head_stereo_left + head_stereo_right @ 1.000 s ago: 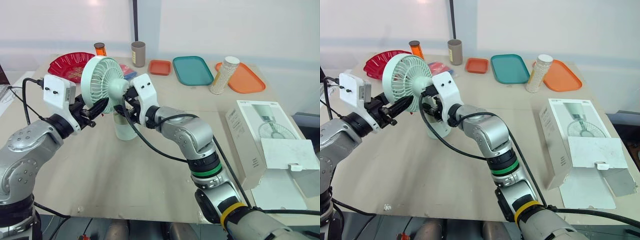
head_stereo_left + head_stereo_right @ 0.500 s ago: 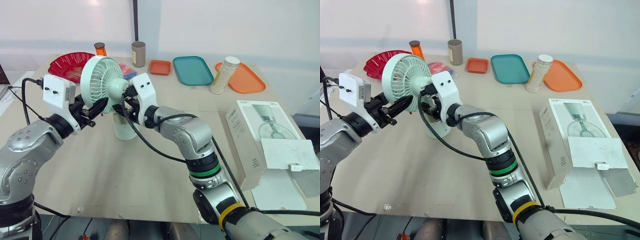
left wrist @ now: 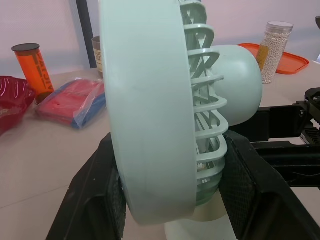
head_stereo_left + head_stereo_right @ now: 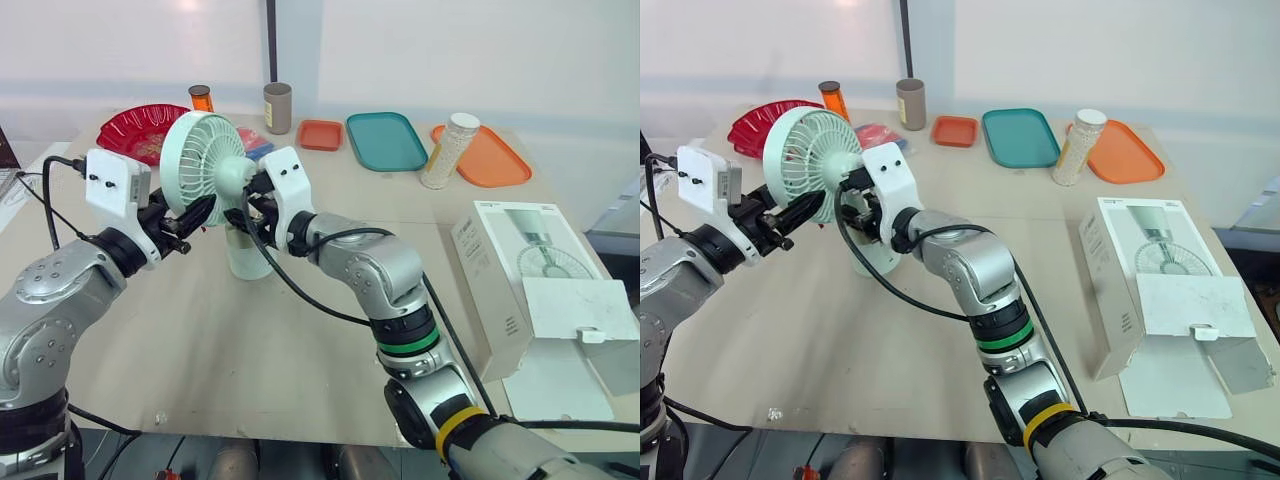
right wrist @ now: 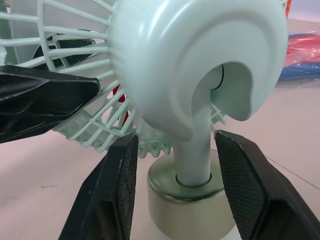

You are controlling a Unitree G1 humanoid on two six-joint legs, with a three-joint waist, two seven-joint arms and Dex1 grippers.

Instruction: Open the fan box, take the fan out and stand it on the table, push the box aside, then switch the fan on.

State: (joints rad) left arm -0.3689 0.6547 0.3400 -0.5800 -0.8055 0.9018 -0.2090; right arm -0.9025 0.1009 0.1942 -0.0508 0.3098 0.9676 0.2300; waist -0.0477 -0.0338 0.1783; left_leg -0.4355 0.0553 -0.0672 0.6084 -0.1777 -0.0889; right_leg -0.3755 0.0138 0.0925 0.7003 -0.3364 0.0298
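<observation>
Nearby, the box (image 4: 520,280) lies open on the counter's (image 4: 200,340) right side, well apart. Farther in, the fan (image 4: 205,165) stands upright; the left tool (image 4: 192,216) clamps its head, and the right tool (image 5: 175,140) gapes around the neck. Best to brace the head and press the switch gently.

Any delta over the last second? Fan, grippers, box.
Nothing visibly changed. The mint-green plastic desk fan stands where it did. The left gripper stays clamped on its round grille, and the right gripper stays open around its neck. The opened white cardboard fan box lies in the same spot on the robot's right.
</observation>
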